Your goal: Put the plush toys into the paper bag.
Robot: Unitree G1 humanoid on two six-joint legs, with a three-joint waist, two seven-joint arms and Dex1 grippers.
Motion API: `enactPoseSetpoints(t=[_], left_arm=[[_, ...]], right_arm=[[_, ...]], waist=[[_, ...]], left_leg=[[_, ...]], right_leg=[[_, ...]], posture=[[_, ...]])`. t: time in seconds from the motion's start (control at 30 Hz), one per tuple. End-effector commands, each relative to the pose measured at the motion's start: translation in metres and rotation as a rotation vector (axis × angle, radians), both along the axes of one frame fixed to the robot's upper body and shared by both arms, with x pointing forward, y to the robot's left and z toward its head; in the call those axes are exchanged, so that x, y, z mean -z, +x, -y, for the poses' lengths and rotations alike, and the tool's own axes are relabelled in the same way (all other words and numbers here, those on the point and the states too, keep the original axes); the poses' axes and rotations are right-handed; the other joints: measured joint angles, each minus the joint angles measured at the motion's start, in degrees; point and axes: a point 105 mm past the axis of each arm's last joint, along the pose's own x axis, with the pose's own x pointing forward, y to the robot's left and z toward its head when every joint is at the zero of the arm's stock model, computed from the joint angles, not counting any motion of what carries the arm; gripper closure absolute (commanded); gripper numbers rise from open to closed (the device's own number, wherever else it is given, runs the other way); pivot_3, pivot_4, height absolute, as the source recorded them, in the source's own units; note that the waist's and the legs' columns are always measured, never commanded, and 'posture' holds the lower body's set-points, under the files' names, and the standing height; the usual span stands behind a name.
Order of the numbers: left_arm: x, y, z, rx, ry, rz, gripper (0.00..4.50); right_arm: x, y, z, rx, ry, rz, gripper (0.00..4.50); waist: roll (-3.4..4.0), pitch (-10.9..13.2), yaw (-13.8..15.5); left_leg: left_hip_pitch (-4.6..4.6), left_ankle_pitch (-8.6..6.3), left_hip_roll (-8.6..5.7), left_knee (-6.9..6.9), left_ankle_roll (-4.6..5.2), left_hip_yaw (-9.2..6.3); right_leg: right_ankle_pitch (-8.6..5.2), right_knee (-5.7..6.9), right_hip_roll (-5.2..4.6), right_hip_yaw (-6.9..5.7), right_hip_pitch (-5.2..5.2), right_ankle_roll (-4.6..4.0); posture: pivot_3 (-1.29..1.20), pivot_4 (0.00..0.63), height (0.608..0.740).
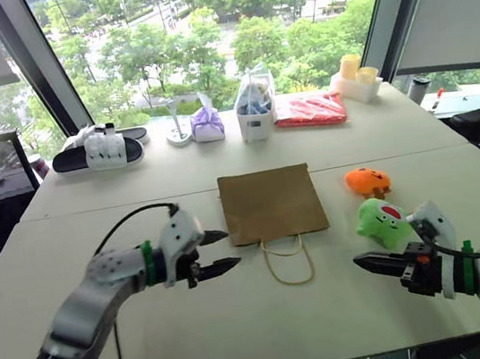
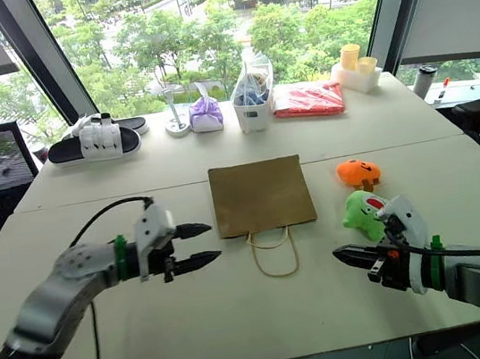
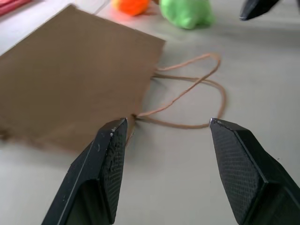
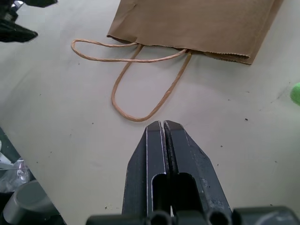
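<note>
Left eye view: paper bag (image 1: 272,203) flat on the white table (image 1: 243,323), both plush toys outside it.

Its cord handles (image 1: 288,261) trail toward the near table edge. To the bag's right lie the orange pumpkin toy (image 1: 367,181) and, nearer, the green toy (image 1: 382,220), close together. The left gripper (image 1: 217,251) hovers just left of the bag's near corner, fingers apart and empty. The right gripper (image 1: 362,261), fingers pressed together, sits just in front of the green toy, holding nothing.

no legible text, labels, brands or numbers anywhere
</note>
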Motion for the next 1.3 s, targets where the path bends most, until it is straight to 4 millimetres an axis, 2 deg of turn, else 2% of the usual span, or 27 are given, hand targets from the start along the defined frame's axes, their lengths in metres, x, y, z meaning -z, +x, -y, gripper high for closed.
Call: enactPoseSetpoints(t=[0.03,0.13,0.17,0.23,0.37,0.5,0.57,0.7,0.77,1.0,1.1,1.2,1.3], left_arm=[[0.012,0.004,0.030,0.173,0.031,0.056,1.68],[0.018,0.012,0.051,0.247,0.028,0.082,1.68],[0.019,0.016,0.054,0.258,0.031,0.093,1.91],[0.021,0.022,0.056,0.277,0.035,0.109,2.57],[0.015,0.032,0.060,0.271,0.016,0.137,4.48],[0.008,0.038,0.059,0.261,-0.012,0.146,4.48],[-0.005,0.042,0.061,0.223,-0.075,0.122,4.48],[-0.052,0.052,0.064,0.123,-0.313,0.013,4.48],[-0.066,0.050,0.063,0.106,-0.371,-0.026,4.48],[-0.087,0.028,0.060,0.089,-0.448,-0.141,4.48],[-0.092,0.019,0.064,0.098,-0.478,-0.185,4.48],[-0.092,0.017,0.067,0.097,-0.492,-0.215,4.48],[-0.087,0.021,0.067,0.076,-0.483,-0.210,4.48]], right_arm=[[-0.007,0.001,-0.004,0.012,-0.002,0.055,4.50],[-0.005,0.000,-0.008,0.018,-0.009,0.063,4.50],[-0.005,0.000,-0.009,0.023,-0.006,0.068,4.50],[-0.006,0.000,-0.011,0.030,0.000,0.076,4.50],[-0.004,-0.002,-0.014,0.038,0.004,0.076,4.50],[-0.002,-0.002,-0.023,0.020,0.024,0.076,4.50],[-0.002,0.000,-0.034,0.000,0.044,0.085,4.50],[-0.010,0.016,-0.052,0.025,0.083,0.170,4.50],[-0.014,0.025,-0.060,0.040,0.088,0.215,4.50],[-0.023,0.047,-0.083,0.088,0.096,0.325,4.50],[-0.027,0.064,-0.091,0.142,0.100,0.388,4.50],[-0.023,0.077,-0.096,0.149,0.081,0.402,4.50],[-0.007,0.089,-0.101,0.142,0.009,0.383,4.50]], waist=[[0.01,-0.01,0.06],[-0.02,0.01,0.13],[-0.03,0.02,0.10],[-0.03,0.02,-0.18],[-0.01,0.00,-0.09],[-0.01,0.00,-0.03],[-0.01,0.01,-0.09],[-0.04,0.02,-0.17],[-0.03,0.02,-0.39],[-0.02,0.01,-1.82],[-0.02,0.01,-2.12],[-0.01,0.00,-2.48],[-0.01,0.00,-2.80]], left_leg=[[0.00,0.00,0.00,0.00,0.00,0.00],[-0.05,0.00,-0.02,0.07,0.01,-0.05],[-0.06,0.00,-0.03,0.08,0.02,-0.05],[-0.09,0.00,-0.03,0.09,0.02,-0.06],[-0.08,0.01,-0.01,0.09,0.02,-0.13],[-0.08,0.01,-0.03,0.14,0.03,-0.15],[-0.08,0.01,-0.03,0.14,0.03,-0.20],[-0.08,0.01,-0.03,0.27,0.02,-0.30],[-0.09,0.01,-0.04,0.32,0.02,-0.33],[-0.09,0.07,-0.08,0.27,-0.08,-0.36],[-0.11,0.15,-0.07,0.24,-0.21,-0.36],[-0.11,0.21,-0.08,0.22,-0.31,-0.35],[-0.11,0.31,-0.10,0.21,-0.48,-0.34]], right_leg=[[0.00,0.00,-0.01,0.01,0.00,0.00],[0.08,-0.02,-0.02,0.01,0.02,0.14],[0.10,-0.02,-0.02,0.01,0.02,0.18],[0.13,0.00,-0.02,0.02,-0.04,0.23],[0.14,0.07,0.00,0.01,-0.09,0.25],[0.18,0.07,-0.01,0.01,-0.06,0.33],[0.19,0.11,0.00,0.01,-0.07,0.34],[0.19,0.27,0.00,0.01,-0.08,0.35],[0.18,0.41,0.00,0.01,-0.10,0.36],[0.16,0.84,-0.01,0.06,-0.41,0.38],[0.16,0.91,0.01,0.10,-0.49,0.36],[0.17,0.94,0.02,0.13,-0.51,0.34],[0.17,0.96,0.02,0.13,-0.53,0.34]], posture=[[0.00,0.150,0.740],[0.00,0.150,0.740],[0.00,0.150,0.740],[0.00,0.150,0.740],[0.00,0.150,0.740],[0.00,0.150,0.740],[0.00,0.150,0.740],[0.00,0.150,0.740],[0.00,0.150,0.740],[0.00,0.150,0.740],[0.00,0.150,0.740],[0.00,0.150,0.740],[0.00,0.150,0.740]])
